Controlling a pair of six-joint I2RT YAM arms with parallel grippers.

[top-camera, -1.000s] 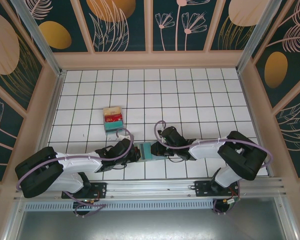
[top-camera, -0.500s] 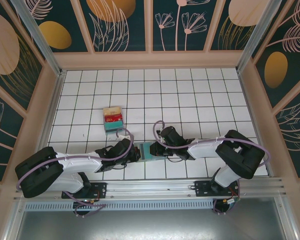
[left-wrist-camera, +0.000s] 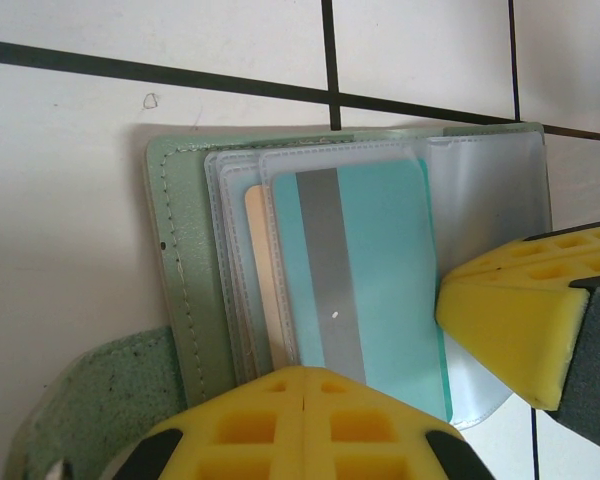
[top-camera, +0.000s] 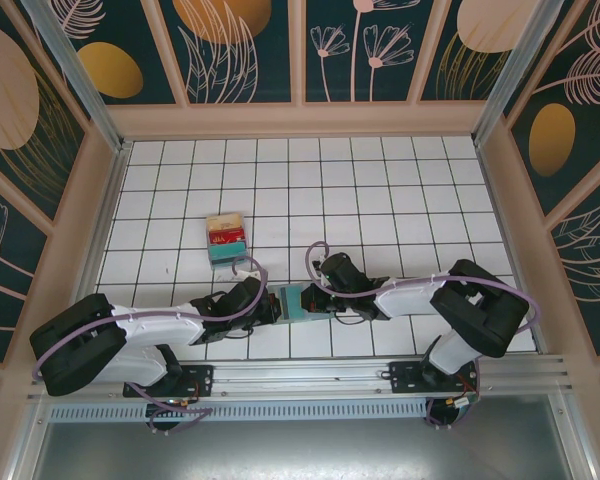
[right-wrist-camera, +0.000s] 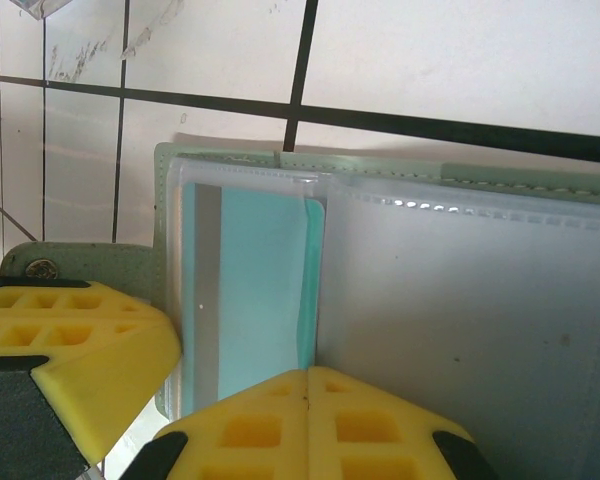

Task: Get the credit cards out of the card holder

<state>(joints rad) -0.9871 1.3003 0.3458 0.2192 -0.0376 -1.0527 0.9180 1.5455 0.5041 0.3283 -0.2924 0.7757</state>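
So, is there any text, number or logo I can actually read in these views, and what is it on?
Teal card in the card holder: plain grey stripe, no print showing.
Tan card behind it: nothing legible.
Card stack in the top view: markings on the red card read "VIP".
Readable text: "VIP".

You're looking at a soft grey-green folding card holder (left-wrist-camera: 185, 290), a grey-striped teal card (left-wrist-camera: 390, 270), and white black-gridded tabletop (left-wrist-camera: 70, 200).
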